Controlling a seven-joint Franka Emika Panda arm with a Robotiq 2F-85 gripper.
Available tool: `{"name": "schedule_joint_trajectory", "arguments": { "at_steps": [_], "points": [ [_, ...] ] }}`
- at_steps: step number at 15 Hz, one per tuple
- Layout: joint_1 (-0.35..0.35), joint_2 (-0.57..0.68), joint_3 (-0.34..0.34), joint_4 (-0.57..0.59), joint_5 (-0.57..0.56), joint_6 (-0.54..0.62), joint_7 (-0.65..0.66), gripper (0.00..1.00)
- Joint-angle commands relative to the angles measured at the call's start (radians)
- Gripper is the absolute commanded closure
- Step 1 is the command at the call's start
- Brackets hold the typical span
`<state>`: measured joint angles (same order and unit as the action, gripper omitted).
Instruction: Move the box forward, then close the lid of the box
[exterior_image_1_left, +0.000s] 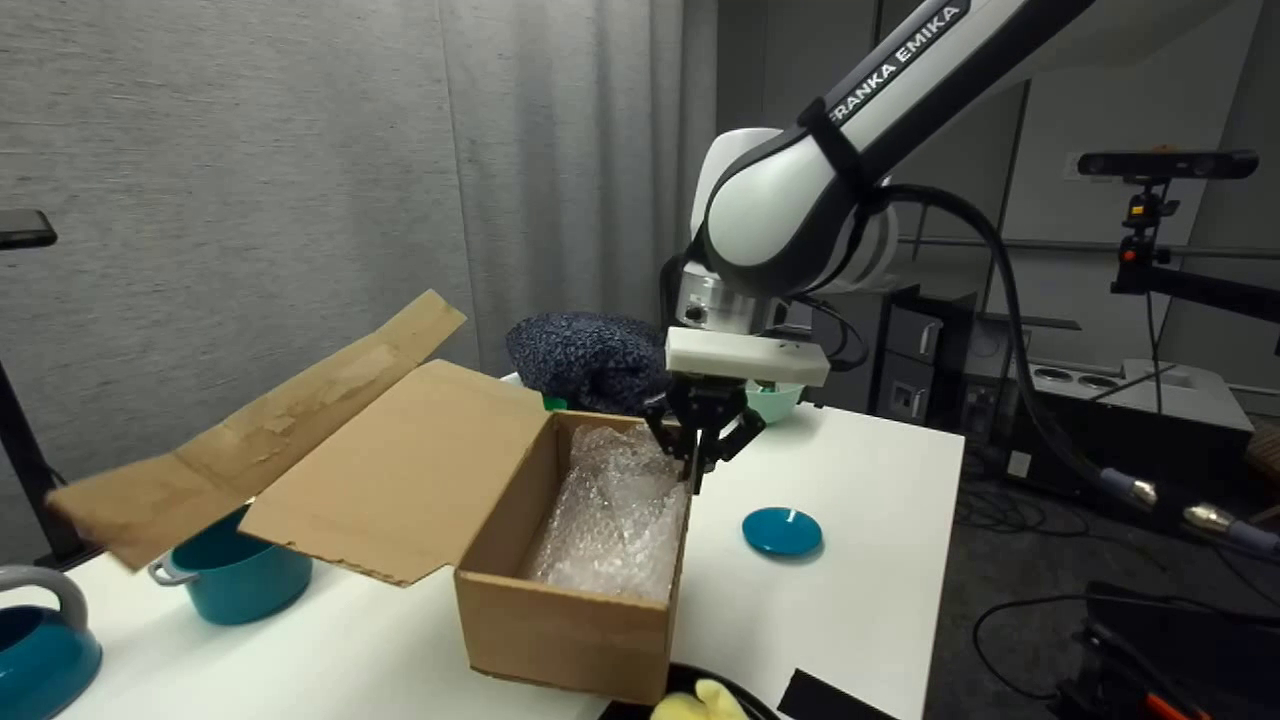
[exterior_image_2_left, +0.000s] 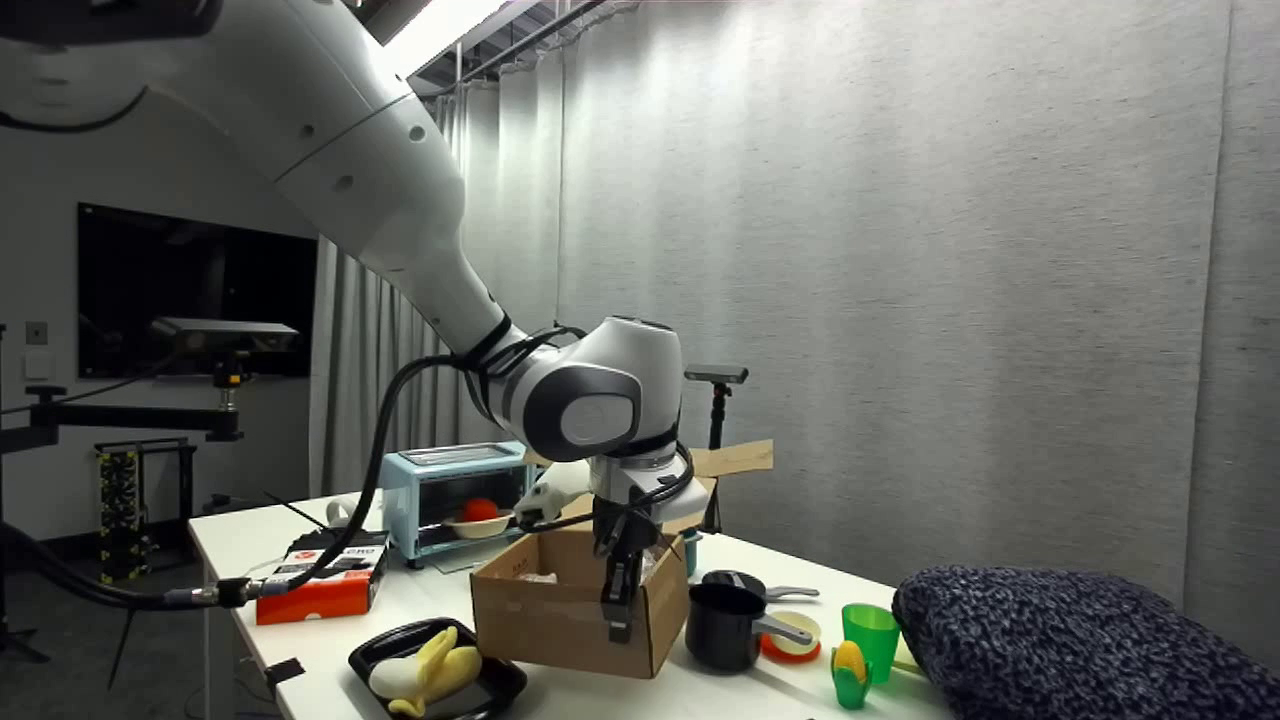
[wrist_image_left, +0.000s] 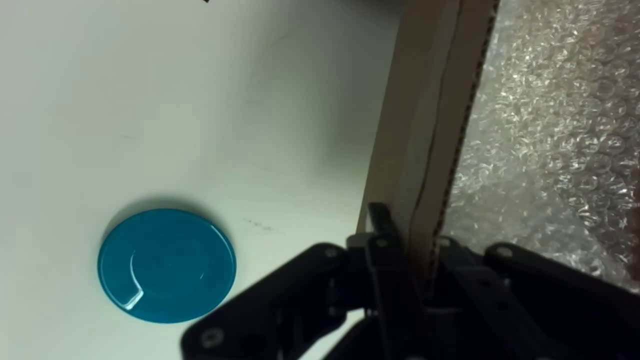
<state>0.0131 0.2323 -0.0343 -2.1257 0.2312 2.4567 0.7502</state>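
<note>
The brown cardboard box (exterior_image_1_left: 565, 635) stands open on the white table, with clear bubble wrap (exterior_image_1_left: 615, 515) inside. It also shows in an exterior view (exterior_image_2_left: 540, 620), and its wall shows in the wrist view (wrist_image_left: 435, 125). The lid (exterior_image_1_left: 400, 470) hangs open, tilted outward from the long side opposite my gripper; its label is not visible. In an exterior view the lid's end (exterior_image_2_left: 735, 458) shows, mostly hidden behind the arm. My gripper (exterior_image_1_left: 693, 465) points down and is shut on the box's long wall, one finger outside and one inside, as the wrist view shows (wrist_image_left: 420, 250).
A teal round lid (exterior_image_1_left: 782, 531) lies beside the gripped wall. A teal pot (exterior_image_1_left: 245, 575) stands under the open lid. A black tray (exterior_image_2_left: 500, 685) with a toy banana sits close to the box. A black pot (exterior_image_2_left: 725, 630), toaster oven (exterior_image_2_left: 405, 500) and dark cushion (exterior_image_2_left: 1080, 640) stand around.
</note>
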Motion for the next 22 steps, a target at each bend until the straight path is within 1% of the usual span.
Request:
{"name": "schedule_joint_trajectory", "arguments": {
  "at_steps": [1, 5, 6, 10, 14, 18, 22],
  "points": [
    [-0.023, -0.101, 0.0, -0.085, 0.089, -0.024, -0.061, 0.98],
    [-0.026, -0.12, -0.035, -0.155, 0.076, -0.051, 0.095, 0.98],
    [-0.031, -0.119, -0.037, -0.17, 0.094, -0.06, 0.125, 0.98],
    [-0.039, -0.126, -0.044, -0.218, 0.11, -0.064, 0.224, 0.98],
    [-0.052, -0.135, -0.068, -0.239, 0.078, -0.061, 0.314, 0.98],
    [-0.074, -0.131, -0.099, -0.243, 0.046, -0.052, 0.335, 0.98],
    [-0.087, -0.135, -0.11, -0.238, 0.008, -0.084, 0.297, 0.98]
  ]
}}
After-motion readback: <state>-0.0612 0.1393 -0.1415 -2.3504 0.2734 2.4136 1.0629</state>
